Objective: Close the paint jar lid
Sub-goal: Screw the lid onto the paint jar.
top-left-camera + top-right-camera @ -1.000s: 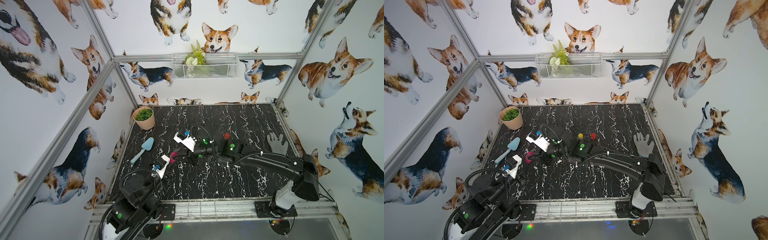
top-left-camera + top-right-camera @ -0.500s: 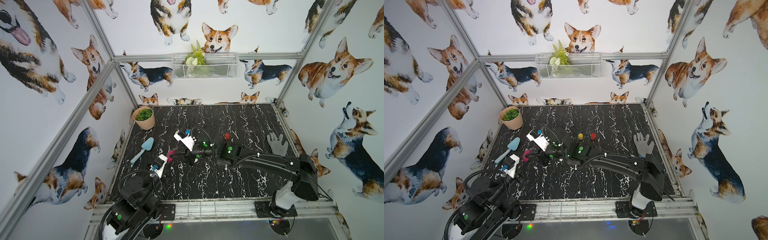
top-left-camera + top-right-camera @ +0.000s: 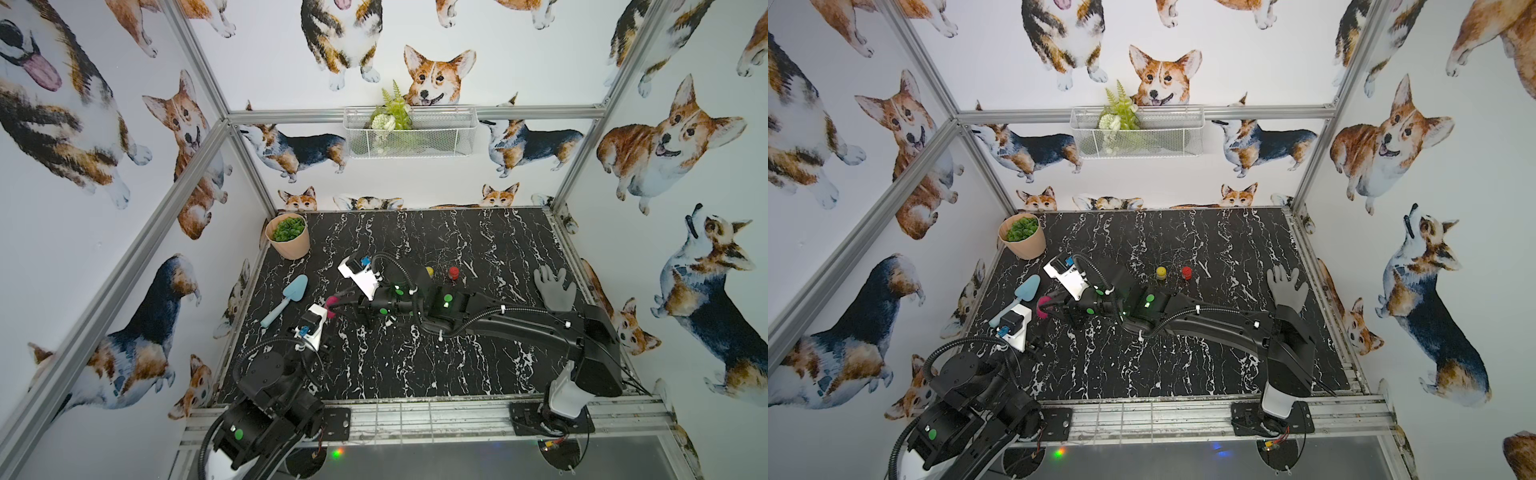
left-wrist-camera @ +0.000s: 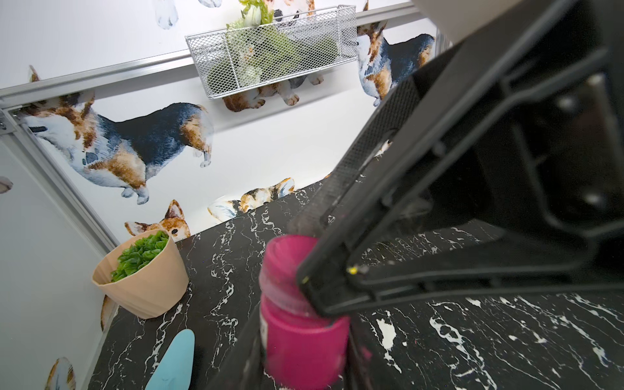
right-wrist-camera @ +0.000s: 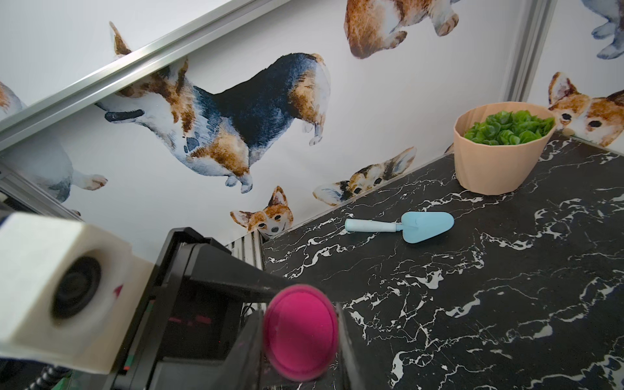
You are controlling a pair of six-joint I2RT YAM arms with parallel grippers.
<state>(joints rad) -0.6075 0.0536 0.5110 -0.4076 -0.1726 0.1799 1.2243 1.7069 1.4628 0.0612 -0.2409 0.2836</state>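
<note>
Near the trowel (image 3: 286, 298), the seemingly light, slick paint jar (image 3: 1043, 306) is clamped at opposite ends by the left gripper (image 4: 300, 358) and right gripper (image 5: 300, 337).

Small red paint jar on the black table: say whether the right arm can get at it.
Likely in reach: the small red paint jar stands uncovered beside that arm. But the right gripper is shut on the pink paint jar, so not yet.

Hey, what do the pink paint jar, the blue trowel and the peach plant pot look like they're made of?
The pink paint jar: probably plastic, smooth and opaque with a soft sheen; upper part duller, perhaps paint-smeared.
The blue trowel: likely moulded plastic, matte, blade pale blue and handle mostly white.
The peach plant pot: matte, faceted walls; plastic or unglazed ceramic, cannot tell.
</note>
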